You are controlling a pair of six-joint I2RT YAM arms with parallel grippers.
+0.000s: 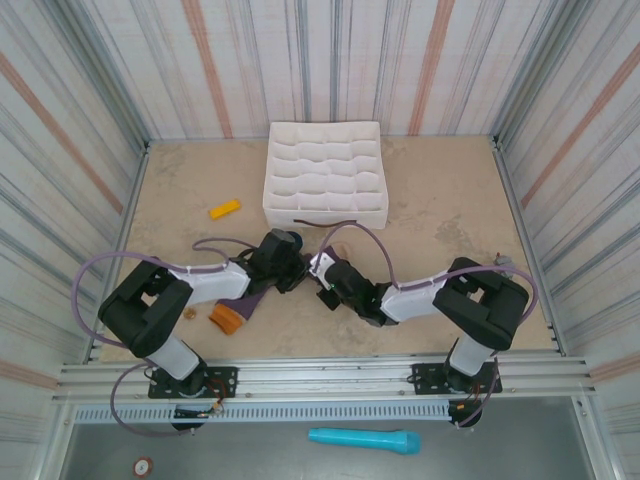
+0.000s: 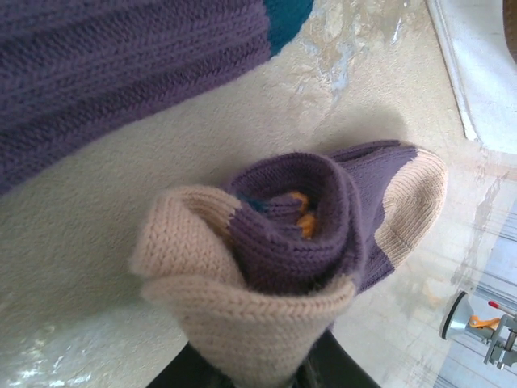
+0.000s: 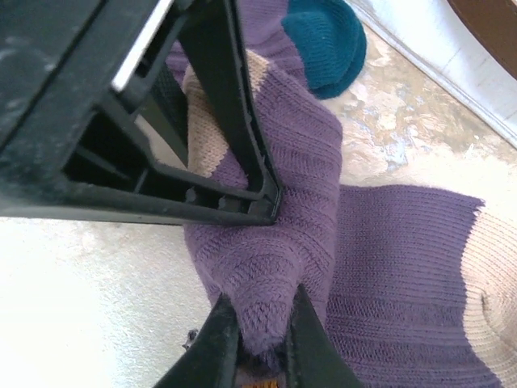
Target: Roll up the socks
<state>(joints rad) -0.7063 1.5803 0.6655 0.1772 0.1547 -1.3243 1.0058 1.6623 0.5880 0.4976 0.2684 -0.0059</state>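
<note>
Pinching 2 purple socks w/ L claw + R claw

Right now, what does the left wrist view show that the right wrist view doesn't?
Left wrist, not right: the rolled sock end-on, a purple spiral with orange at its core, its beige edge in the left gripper; a metal fitting at lower right. Right wrist, not left: the right gripper pinching purple fabric of the roll, and the left gripper's black finger against it. Both: a teal sock tip, the tan table, the white tray's edge.
</note>
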